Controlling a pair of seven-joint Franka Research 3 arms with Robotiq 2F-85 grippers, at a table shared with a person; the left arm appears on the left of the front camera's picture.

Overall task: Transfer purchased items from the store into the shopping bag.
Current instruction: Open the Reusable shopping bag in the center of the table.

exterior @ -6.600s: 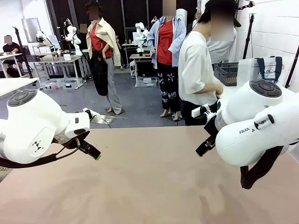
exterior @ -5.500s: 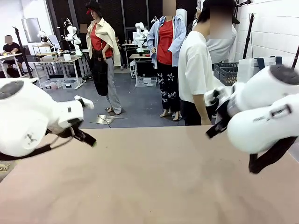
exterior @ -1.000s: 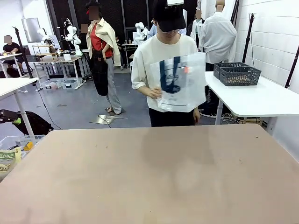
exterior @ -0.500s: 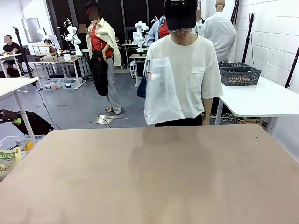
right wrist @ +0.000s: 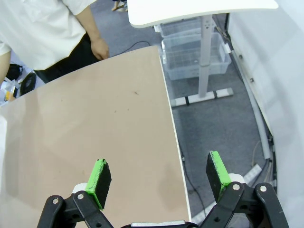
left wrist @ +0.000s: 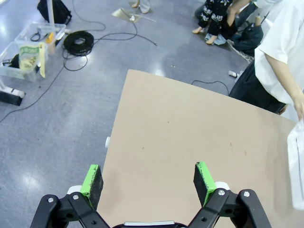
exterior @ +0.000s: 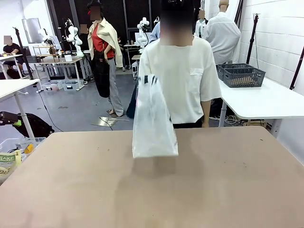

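Note:
A person at the far side of the table holds the shopping bag (exterior: 154, 121), clear crinkly plastic with dark blue handles, by its top. Its bottom is at or just above the tan table (exterior: 152, 190) near the far edge. The bag's edge also shows in the left wrist view (left wrist: 297, 166). The store (exterior: 242, 76), a dark grey lattice basket, stands on a white side table at the back right. The purchased items are out of view. My left gripper (left wrist: 148, 180) hangs open over the table's left side, holding nothing. My right gripper (right wrist: 159, 176) hangs open and bare over the table's right edge.
The white side table (exterior: 266, 102) stands beyond the far right corner, with clear bins (right wrist: 194, 52) on the floor under it. Clear boxes (left wrist: 28, 50) and coiled cables (left wrist: 78, 42) lie on the floor to the left. The person's hand (right wrist: 99, 47) hangs by the far edge.
The person has stepped up to the table and brought the bag down from chest height to the tabletop, a little leftwards. Both arms, seen in the oldest front frames, have left that view, except for my left gripper's tip at its left edge.

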